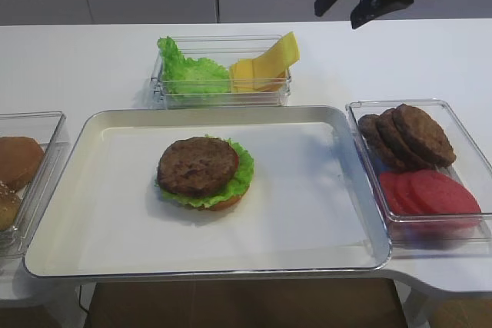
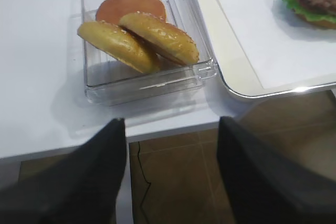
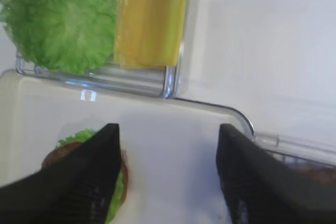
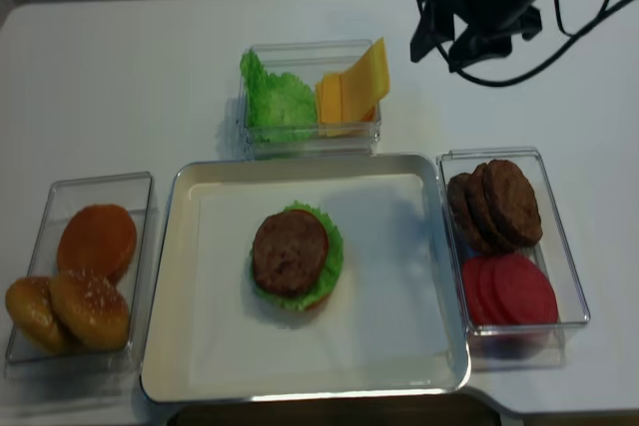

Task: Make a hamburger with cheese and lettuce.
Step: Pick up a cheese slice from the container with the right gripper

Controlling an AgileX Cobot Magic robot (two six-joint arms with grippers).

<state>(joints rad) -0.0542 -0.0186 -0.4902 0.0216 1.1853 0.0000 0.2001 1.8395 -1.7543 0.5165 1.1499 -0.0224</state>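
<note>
We have the hamburger (image 1: pixel 205 173) mid-tray (image 1: pixel 361 247), patty on top, ready for cheese (image 1: pixel 269 63), which leans in the back box (image 1: pixel 273 99) beside spare lettuce (image 1: pixel 188 71). Our right gripper (image 4: pixel 446 42) hangs wide and empty nearby; it is clear of the box wall. Left gripper (image 2: pixel 170 129) is wide too, by the buns (image 2: pixel 139 35)
</note>
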